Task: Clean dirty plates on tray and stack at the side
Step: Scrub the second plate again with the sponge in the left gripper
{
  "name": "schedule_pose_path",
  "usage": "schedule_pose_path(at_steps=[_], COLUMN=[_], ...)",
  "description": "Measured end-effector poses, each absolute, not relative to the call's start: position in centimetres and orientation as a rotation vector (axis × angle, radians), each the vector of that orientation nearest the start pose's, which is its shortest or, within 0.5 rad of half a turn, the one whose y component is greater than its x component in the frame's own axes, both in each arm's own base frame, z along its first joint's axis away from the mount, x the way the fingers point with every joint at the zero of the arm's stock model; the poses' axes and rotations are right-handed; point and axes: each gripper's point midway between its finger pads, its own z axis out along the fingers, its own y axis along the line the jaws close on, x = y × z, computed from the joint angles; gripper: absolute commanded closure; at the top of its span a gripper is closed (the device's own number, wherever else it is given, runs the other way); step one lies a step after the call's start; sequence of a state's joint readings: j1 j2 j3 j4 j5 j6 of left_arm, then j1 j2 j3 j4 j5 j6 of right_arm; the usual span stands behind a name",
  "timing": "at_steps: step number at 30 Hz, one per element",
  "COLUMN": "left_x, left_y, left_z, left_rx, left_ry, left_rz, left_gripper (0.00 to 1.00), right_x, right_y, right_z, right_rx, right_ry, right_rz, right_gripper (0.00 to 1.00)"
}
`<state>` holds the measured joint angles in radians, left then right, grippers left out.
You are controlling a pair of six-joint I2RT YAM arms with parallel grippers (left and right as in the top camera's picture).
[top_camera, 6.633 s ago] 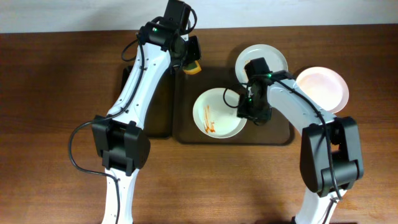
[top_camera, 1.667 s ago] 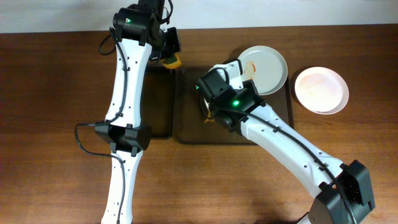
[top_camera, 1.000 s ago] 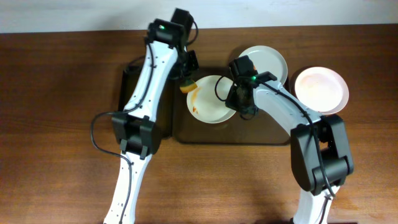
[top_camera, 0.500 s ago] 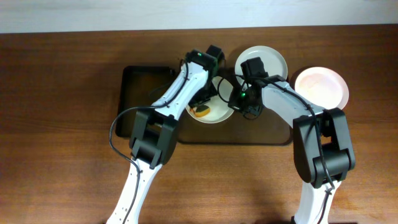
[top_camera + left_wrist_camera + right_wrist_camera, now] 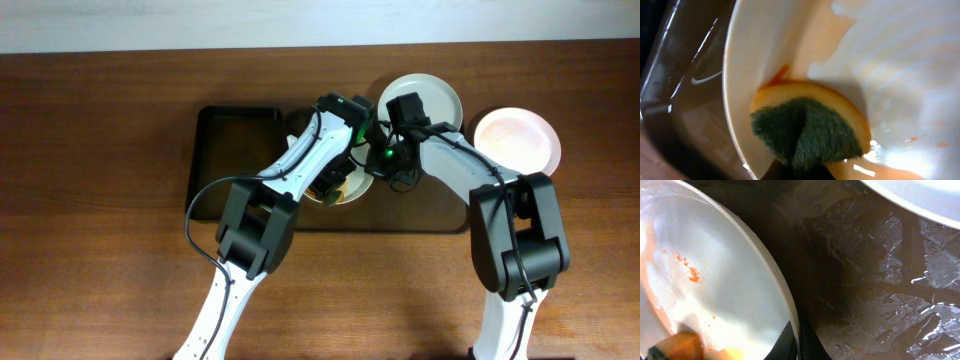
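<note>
Right gripper [image 5: 792,342] clamps the plate [image 5: 715,270] rim at 3 o'clock, steadying it so the left gripper [image 5: 796,174], clamped on the sponge [image 5: 810,135], can scrub.

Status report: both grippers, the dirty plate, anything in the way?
Left gripper shut on sponge, sponge pressed into dirty plate. Right gripper shut on that plate's rim. Orange smears on it. Second plate close beside it on tray.

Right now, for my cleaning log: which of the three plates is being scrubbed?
The sauce-smeared plate with the sponge pressed on it; the white plate and pink plate lie aside.
</note>
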<state>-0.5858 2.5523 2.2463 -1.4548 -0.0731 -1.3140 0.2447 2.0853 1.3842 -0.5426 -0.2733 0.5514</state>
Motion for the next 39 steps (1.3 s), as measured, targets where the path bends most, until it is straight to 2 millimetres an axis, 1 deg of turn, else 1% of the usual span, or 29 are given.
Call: schedule_pose_path(at_steps=[4, 6, 7, 9, 10, 12, 14, 16, 18, 19, 21, 22, 23, 25, 26, 28, 29, 32, 34, 36, 38, 39], left_x=[42.5, 43.6, 43.6, 43.3, 42.0, 38.5, 37.4, 37.1, 37.8, 38.9, 42.8, 43.7, 46.5, 48.4, 49.6, 50.4, 50.4, 49.9, 49.8, 49.8, 49.7, 49.4], left_y=[-24.0, -23.9, -23.9, -23.7, -22.8, -20.8, -20.5, -20.5, -20.9, -21.4, -22.9, -23.2, -24.7, -25.7, -26.3, -26.8, -26.8, -26.6, -26.8, -26.8, -26.3, -26.0], left_z=[0.3, 0.3, 0.4, 0.4, 0.5, 0.5, 0.5, 0.5, 0.3, 0.2, 0.3, 0.4, 0.6, 0.8, 0.9, 0.9, 0.9, 0.7, 0.7, 0.9, 1.0, 1.0], left_rx=[-1.150, -1.157, -1.161, -1.159, -1.167, -1.185, -1.196, -1.205, -1.173, -1.123, -0.954, -0.869, -0.764, -0.610, -0.493, -0.320, -0.222, -0.044, 0.003, 0.017, -0.016, -0.031], left_ry=[2.813, 2.775, 2.770, 2.775, 2.808, 2.889, 2.926, 2.938, 2.937, 2.923, 2.861, 2.857, 2.795, 2.761, 2.741, 2.734, 2.744, 2.775, 2.789, 2.833, 2.909, 2.936], left_rz=[0.131, 0.098, 0.100, 0.123, 0.204, 0.420, 0.474, 0.477, 0.434, 0.370, 0.194, 0.169, 0.047, -0.012, -0.040, -0.040, -0.020, 0.025, -0.002, -0.125, -0.344, -0.402], left_gripper=[1.00, 1.00, 1.00, 1.00, 1.00, 1.00, 1.00, 1.00, 1.00, 1.00, 1.00, 1.00, 1.00, 1.00, 1.00, 1.00, 1.00, 1.00, 1.00, 1.00, 1.00, 1.00], right_x=[42.8, 42.8, 42.8, 42.8, 42.8, 42.8, 42.6, 42.6, 42.6, 42.6, 42.6, 42.6, 42.6, 42.6, 42.7, 42.9, 42.9, 42.9, 42.9, 42.9, 42.9, 42.9], right_y=[15.4, 15.4, 15.4, 15.4, 15.4, 15.5, 15.8, 15.9, 15.9, 15.9, 15.9, 15.9, 15.9, 15.9, 16.0, 15.9, 15.9, 15.9, 16.0, 16.0, 16.0, 15.9], right_z=[0.4, 0.4, 0.4, 0.4, 0.4, 0.4, 0.4, 0.4, 0.4, 0.4, 0.4, 0.4, 0.4, 0.4, 0.4, 0.4, 0.4, 0.4, 0.4, 0.4, 0.4, 0.4], right_rx=[0.376, 0.376, 0.375, 0.375, 0.376, 0.374, 0.361, 0.355, 0.353, 0.353, 0.352, 0.353, 0.351, 0.341, 0.339, 0.340, 0.340, 0.340, 0.315, 0.294, 0.285, 0.284], right_ry=[2.873, 2.873, 2.873, 2.873, 2.873, 2.873, 2.878, 2.879, 2.880, 2.880, 2.880, 2.879, 2.879, 2.879, 2.874, 2.866, 2.866, 2.866, 2.866, 2.867, 2.868, 2.869], right_rz=[0.550, 0.549, 0.549, 0.549, 0.549, 0.553, 0.564, 0.569, 0.569, 0.569, 0.569, 0.568, 0.569, 0.568, 0.568, 0.566, 0.566, 0.566, 0.570, 0.575, 0.591, 0.604], right_gripper=[0.96, 0.96, 0.96, 0.96, 0.96, 0.96, 0.96, 0.96, 0.96, 0.96, 0.96, 0.96, 0.96, 0.96, 0.96, 0.96, 0.96, 0.96, 0.96, 0.96, 0.96, 0.96])
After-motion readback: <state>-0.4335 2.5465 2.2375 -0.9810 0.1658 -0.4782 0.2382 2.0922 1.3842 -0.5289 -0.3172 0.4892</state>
